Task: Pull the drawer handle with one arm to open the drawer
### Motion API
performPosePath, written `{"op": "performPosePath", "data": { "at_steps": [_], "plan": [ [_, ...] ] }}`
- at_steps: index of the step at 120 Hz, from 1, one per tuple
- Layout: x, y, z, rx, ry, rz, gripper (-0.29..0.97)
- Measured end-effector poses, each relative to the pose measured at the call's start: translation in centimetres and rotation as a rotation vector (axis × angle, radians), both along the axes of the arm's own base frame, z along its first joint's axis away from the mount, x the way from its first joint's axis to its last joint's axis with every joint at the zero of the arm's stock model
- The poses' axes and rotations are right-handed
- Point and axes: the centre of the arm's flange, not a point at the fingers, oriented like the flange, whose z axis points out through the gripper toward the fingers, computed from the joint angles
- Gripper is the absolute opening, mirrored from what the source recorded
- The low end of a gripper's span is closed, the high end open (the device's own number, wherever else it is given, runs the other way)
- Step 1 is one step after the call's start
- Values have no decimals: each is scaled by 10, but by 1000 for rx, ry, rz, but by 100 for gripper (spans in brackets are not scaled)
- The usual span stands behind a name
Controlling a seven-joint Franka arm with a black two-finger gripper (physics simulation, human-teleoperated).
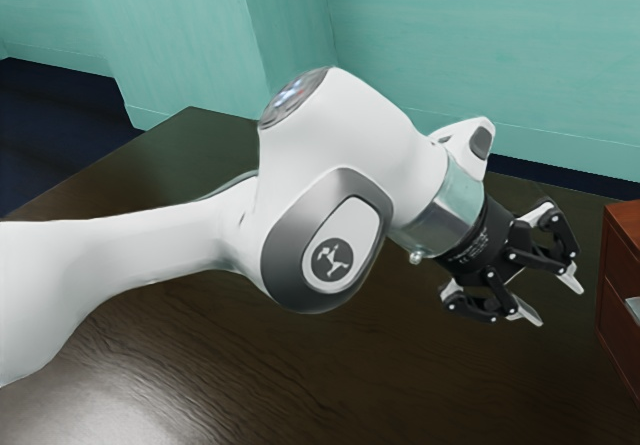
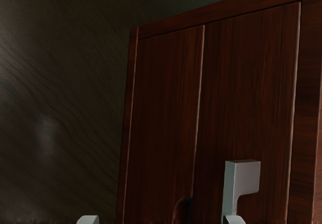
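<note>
In the exterior view a glossy white arm [image 1: 200,235], its rounded grey joint cap stamped with a small white emblem [image 1: 333,257], reaches over a dark wood-grain table [image 1: 200,385]. Its black gripper [image 1: 552,300] is spread apart, grasping nothing, near the reddish-brown drawer cabinet [image 1: 620,265] at the exterior view's right edge. In the wrist view, smooth red-grained drawer fronts [image 2: 166,123] face the hand, and one carries a squared pale-grey drawer handle [image 2: 241,181].

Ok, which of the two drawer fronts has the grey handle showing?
The drawer front farther from the table: the grey handle sits on it; the other front, bordering the table, shows none.
</note>
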Motion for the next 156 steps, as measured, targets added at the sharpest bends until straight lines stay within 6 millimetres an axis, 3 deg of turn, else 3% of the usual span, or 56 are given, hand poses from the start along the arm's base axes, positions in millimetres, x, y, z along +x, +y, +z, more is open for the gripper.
{"op": "performPosePath", "data": {
  "at_steps": [13, 39, 64, 94, 156],
  "plan": [
    [-5, -14, -3, -7, 2, -14, 25],
    [-11, -57, -29, -27, 24, -61, 23],
    [5, -51, -19, -55, -10, -29, 21],
    [22, -55, -29, -68, -10, -18, 18],
    [18, -68, -37, -71, 1, -31, 11]
  ]
}}
